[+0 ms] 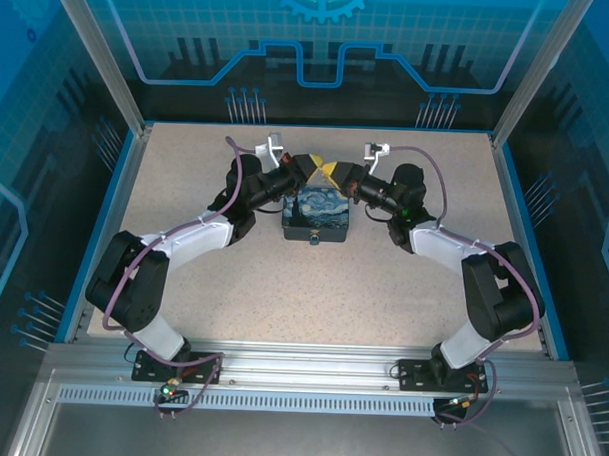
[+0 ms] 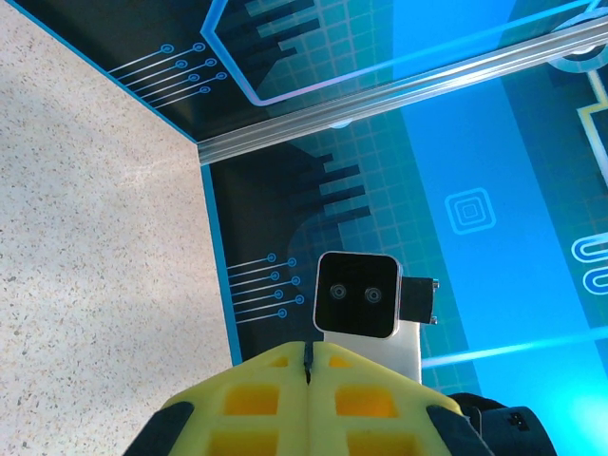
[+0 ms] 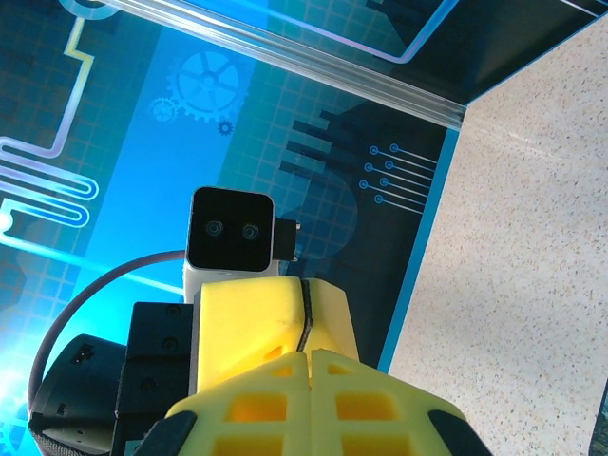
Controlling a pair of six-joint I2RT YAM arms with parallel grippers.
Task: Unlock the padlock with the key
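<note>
The padlock is a tiny dark piece with a brassy glint at the near edge of the blue swirl-painted tin. The key is hidden. Both arms reach in over the far side of the tin, and their yellow tips meet. My left gripper is shut, and a thin dark thing shows between its fingers. Facing it, my right gripper is shut too, tip against the left gripper's fingers. Each wrist view looks at the other wrist's camera.
The speckled table is walled by blue panels and aluminium posts. A blue rim runs along the table's far edge. Cables loop behind both wrists.
</note>
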